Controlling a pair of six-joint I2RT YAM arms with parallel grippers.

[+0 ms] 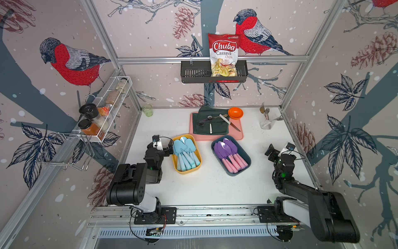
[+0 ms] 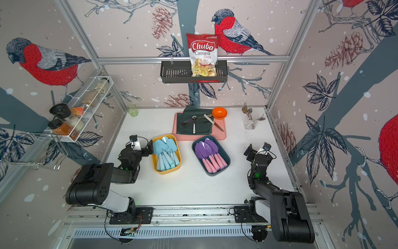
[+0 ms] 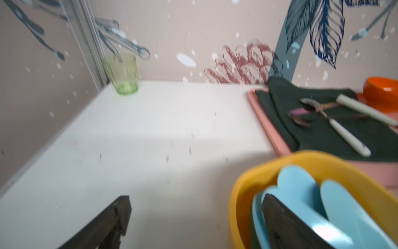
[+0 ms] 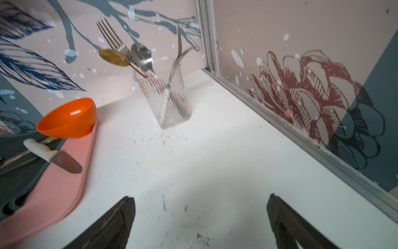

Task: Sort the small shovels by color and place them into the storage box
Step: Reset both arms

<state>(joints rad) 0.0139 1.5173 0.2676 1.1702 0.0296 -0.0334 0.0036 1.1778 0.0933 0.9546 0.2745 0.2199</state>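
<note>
Several light blue small shovels [image 1: 186, 154] lie in a yellow storage box [image 1: 187, 171], seen in both top views. Several with purple blades and pink handles [image 1: 229, 154] lie in a dark blue storage box [image 1: 248, 160] to its right. My left gripper [image 1: 170, 149] is open at the yellow box's left rim. In the left wrist view it [image 3: 196, 200] straddles the yellow wall [image 3: 243, 185]: one finger is over the blue shovels [image 3: 297, 185], the other over the table, holding nothing. My right gripper [image 1: 269, 151] hangs open and empty over bare table [image 4: 200, 199], right of the dark blue box.
Behind the boxes a pink tray [image 1: 237, 134] carries a dark green cloth [image 1: 212, 125], spoons, a white-handled knife [image 1: 229, 122] and an orange bowl [image 1: 235, 112]. A clear glass of cutlery [image 1: 267, 122] stands back right, a green cup [image 1: 147, 110] back left. Side walls are close.
</note>
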